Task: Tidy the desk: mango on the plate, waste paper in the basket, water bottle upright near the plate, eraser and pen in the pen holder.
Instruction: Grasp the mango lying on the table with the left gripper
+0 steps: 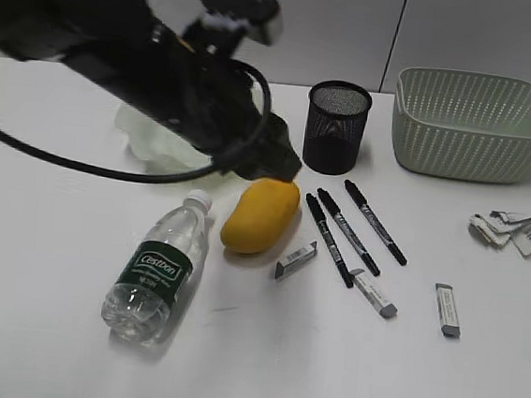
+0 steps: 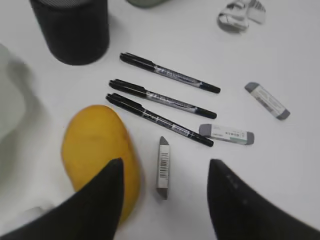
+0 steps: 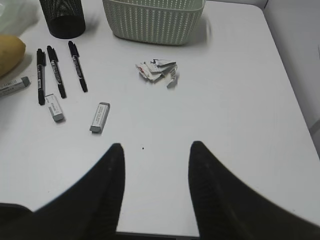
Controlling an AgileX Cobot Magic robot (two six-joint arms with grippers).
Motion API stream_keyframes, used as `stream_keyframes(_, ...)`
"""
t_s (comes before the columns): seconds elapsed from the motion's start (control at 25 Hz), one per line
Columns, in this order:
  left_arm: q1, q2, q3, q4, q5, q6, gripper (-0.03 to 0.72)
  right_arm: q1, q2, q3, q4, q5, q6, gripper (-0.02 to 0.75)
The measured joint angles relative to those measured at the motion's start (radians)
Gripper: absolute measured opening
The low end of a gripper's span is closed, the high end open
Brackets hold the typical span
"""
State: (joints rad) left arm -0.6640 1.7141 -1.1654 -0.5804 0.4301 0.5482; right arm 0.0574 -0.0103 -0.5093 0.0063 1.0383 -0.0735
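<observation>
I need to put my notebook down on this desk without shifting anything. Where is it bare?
Bare: the near right desk, in front of the waste paper and right of the erasers. Crowded: the middle, with mango, pens, bottle.

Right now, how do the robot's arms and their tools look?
In the exterior view the left arm is black and bulky, with a black cable looping beneath it and a dark boxy camera unit on top. The left tool has two broad, black, tapering fingers. The right tool has the same black tapered fingers. No markings show.
</observation>
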Motion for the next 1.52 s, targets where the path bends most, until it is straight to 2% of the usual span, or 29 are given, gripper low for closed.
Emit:
stream_keyframes(0.08,-0.006,0.108,-0.100,0.027,0.068,-0.025,0.452,0.000,0.000,0.000,0.003,0.000,0.000,0.347)
stream_keyframes(0.16,-0.011,0.197,-0.182,0.116,0.121,-0.099,0.475,0.000,0.000,0.000,0.004,0.000,0.000,0.347)
stream_keyframes(0.2,-0.016,0.225,-0.223,0.177,0.150,-0.146,0.478,0.000,0.000,0.000,0.004,0.000,0.000,0.347)
stream_keyframes(0.36,-0.063,0.300,-0.340,0.545,0.239,-0.440,0.478,0.000,0.000,0.000,0.007,0.000,0.000,0.347)
stream_keyframes(0.44,-0.083,0.322,-0.371,0.647,0.252,-0.533,0.478,0.000,0.000,0.000,0.008,0.000,0.000,0.347)
stream_keyframes(0.56,-0.092,0.347,-0.388,0.670,0.255,-0.574,0.506,0.000,0.000,0.000,0.010,0.000,0.000,0.347)
stream_keyframes(0.72,-0.093,0.362,-0.388,0.673,0.259,-0.589,0.615,0.000,0.000,0.000,0.022,0.000,0.000,0.347)
stream_keyframes(0.84,-0.092,0.366,-0.389,0.673,0.249,-0.620,0.644,0.000,0.000,0.000,0.026,0.000,0.000,0.347)
stream_keyframes(1.04,-0.080,0.419,-0.390,0.673,0.239,-0.689,0.649,0.000,0.000,0.000,0.029,0.000,0.000,0.347)
stream_keyframes(1.24,-0.079,0.479,-0.390,0.677,0.209,-0.698,0.626,0.000,0.000,0.000,0.029,0.000,0.000,0.347)
stream_keyframes(1.32,-0.079,0.483,-0.391,0.679,0.210,-0.699,0.590,0.000,0.000,0.000,0.029,0.000,0.000,0.347)
stream_keyframes(1.52,-0.079,0.453,-0.387,0.677,0.227,-0.699,0.591,0.000,0.000,0.000,0.030,0.000,0.000,0.347)
